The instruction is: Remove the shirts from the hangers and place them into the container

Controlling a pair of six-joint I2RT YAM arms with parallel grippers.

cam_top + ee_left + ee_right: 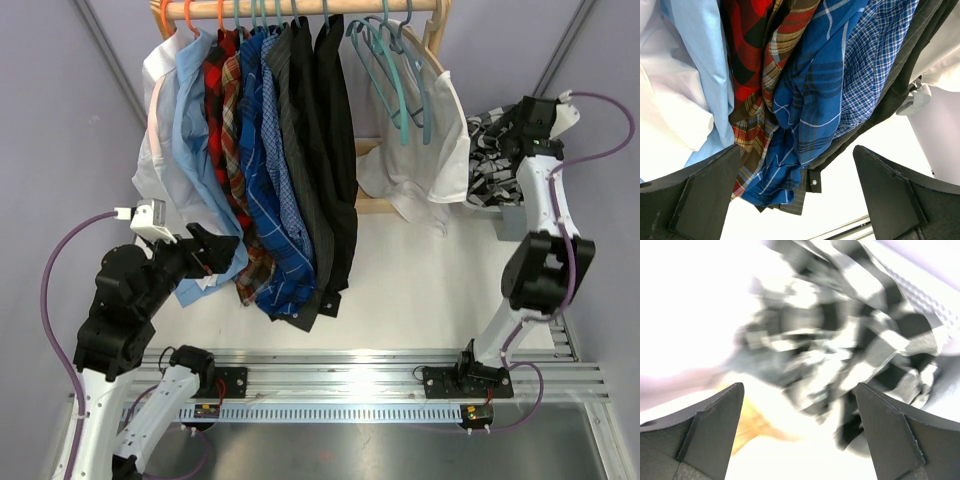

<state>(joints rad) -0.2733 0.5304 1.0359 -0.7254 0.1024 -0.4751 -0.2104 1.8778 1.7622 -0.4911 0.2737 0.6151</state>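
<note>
Several shirts hang on hangers (236, 14) from a wooden rod: white (158, 120), light blue (195, 130), red plaid (226, 100), blue check (265, 160), dark grey (298, 150) and black (336, 150). My left gripper (216, 250) is open beside their lower hems; its wrist view shows the blue check hem (790, 165) just beyond the jaws (797, 195). My right gripper (510, 125) is open and empty over a crumpled black-and-white check shirt (488, 160) (840, 335) lying in the container, whose perforated wall (926, 294) shows blurred.
Empty teal hangers (392, 60) hang at the rod's right end. Another white shirt (425, 150) is draped below them. The wooden rack's foot bar (372, 205) crosses behind the white tabletop (420, 290). A metal rail (350, 375) runs along the near edge.
</note>
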